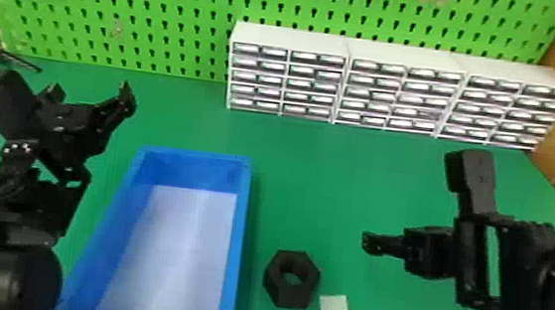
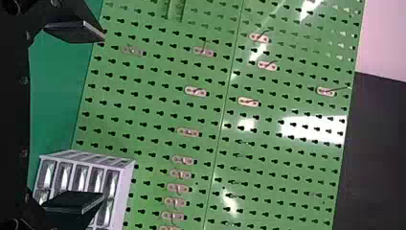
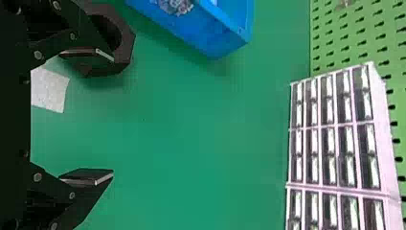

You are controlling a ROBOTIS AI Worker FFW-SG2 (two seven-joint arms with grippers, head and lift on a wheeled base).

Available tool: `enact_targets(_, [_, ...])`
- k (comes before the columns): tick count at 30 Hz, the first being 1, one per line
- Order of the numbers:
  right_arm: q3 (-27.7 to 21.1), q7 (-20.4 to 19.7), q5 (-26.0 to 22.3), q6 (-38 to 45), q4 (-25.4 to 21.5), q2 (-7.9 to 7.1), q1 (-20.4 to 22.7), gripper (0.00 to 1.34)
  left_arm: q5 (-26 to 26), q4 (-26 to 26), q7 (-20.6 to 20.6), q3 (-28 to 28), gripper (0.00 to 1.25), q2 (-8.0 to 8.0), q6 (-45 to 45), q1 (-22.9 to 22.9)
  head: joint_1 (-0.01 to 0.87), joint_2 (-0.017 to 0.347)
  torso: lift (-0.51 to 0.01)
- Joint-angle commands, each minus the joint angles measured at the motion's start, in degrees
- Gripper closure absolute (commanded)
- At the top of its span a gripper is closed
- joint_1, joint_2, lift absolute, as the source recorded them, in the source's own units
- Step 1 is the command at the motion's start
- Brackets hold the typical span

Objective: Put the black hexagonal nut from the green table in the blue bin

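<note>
Your green table bears the blue bin and, right of it, the black hexagonal nut.
Your left gripper and right gripper both stand wide and empty, the right one farther right than the nut, which lies flat on the near side. Expect it stiff, sturdy, probably light, perhaps slick; take it squarely across two opposite flats.

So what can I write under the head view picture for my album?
Black hexagonal nut on the green table beside the blue bin, with the robot's open right gripper hovering nearby.
</note>
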Motion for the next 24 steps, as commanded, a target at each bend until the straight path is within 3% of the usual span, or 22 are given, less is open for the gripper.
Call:
enact_targets(1, [0.6, 0.0, -1.6, 0.3, 0.2, -0.58, -0.5, 0.43, -0.1, 0.0, 0.0, -0.2, 0.12, 0.00, 0.0, 0.0, 0.692, 0.008, -0.097])
enact_targets(24, [1.8, 0.0, -4.9, 0.3, 1.8, -1.29, -2.1, 0.43, -0.1, -0.3, 0.0, -0.1, 0.12, 0.00, 0.0, 0.0, 0.692, 0.008, -0.097])
